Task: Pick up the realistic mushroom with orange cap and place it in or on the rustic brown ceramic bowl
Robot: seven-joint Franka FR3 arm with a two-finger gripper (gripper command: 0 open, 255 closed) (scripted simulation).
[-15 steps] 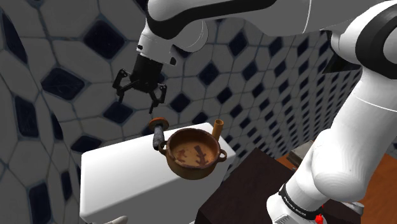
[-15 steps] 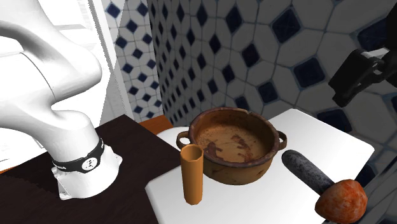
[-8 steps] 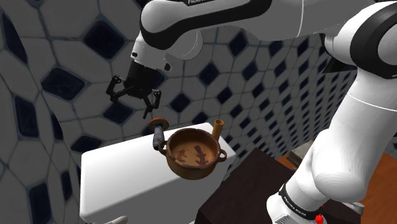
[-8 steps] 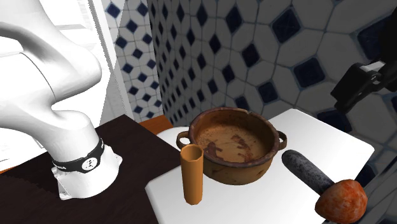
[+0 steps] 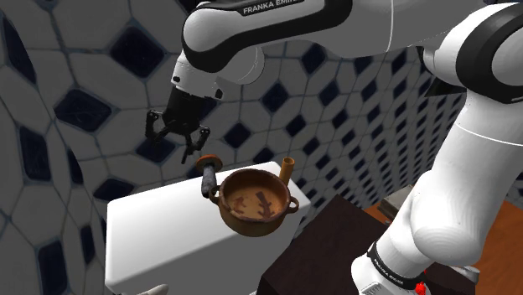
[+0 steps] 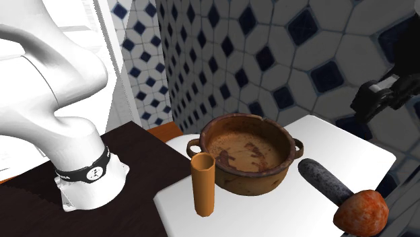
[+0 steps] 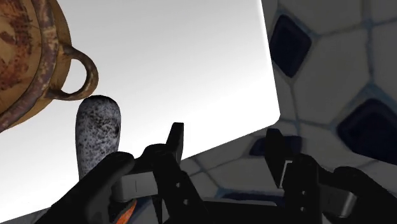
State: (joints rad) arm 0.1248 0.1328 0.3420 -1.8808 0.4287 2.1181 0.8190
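Note:
The mushroom (image 5: 207,174) lies on its side on the white table top (image 5: 159,226), its speckled dark stem pointing at the bowl and its orange cap at the table's far edge. In the second exterior view the cap (image 6: 360,211) is at the lower right and the stem (image 6: 322,178) runs toward the brown bowl (image 6: 246,153). My gripper (image 5: 178,141) hangs open above the mushroom, a little to the shoulder view's left of it, holding nothing. In the wrist view the gripper (image 7: 226,143) is beside the stem (image 7: 98,130), which lies outside its fingers.
An orange cylinder cup (image 6: 203,185) stands upright next to the bowl (image 5: 254,201) on the stand's side. The table top's edge (image 7: 270,76) runs close to the mushroom. A blue-and-white tiled wall (image 5: 75,92) rises right behind. The dark stand top (image 6: 101,209) adjoins the table.
The open gripper has come down and shifted toward the shoulder view's left, nearer the mushroom's cap end. Mushroom, bowl and cup have not moved.

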